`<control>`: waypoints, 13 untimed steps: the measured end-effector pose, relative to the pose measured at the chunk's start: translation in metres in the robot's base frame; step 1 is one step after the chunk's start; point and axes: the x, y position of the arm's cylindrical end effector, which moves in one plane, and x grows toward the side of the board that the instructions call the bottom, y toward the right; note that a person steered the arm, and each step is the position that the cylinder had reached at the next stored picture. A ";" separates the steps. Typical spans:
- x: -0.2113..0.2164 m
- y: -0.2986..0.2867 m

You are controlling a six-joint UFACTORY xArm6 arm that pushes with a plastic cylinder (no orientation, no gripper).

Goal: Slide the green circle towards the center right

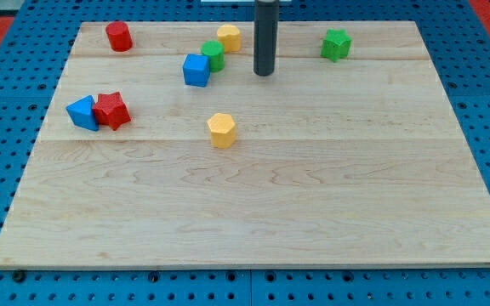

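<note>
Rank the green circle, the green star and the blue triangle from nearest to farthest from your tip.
From my tip:
1. Green circle, just to the view's left, beside the blue cube.
2. Green star, to the view's upper right.
3. Blue triangle, far left, beside the red star.

My tip (264, 73) ends a smooth, dark grey cylindrical rod

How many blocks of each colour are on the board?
Red: 2, one at the top left, one at the left.
Blue: 2, a cube and one at the left.
Green: 2, the circle and one at the top right.
Yellow: 2, one at the top, one mid-board.
Total: 8.
</note>
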 end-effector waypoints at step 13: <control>0.046 0.090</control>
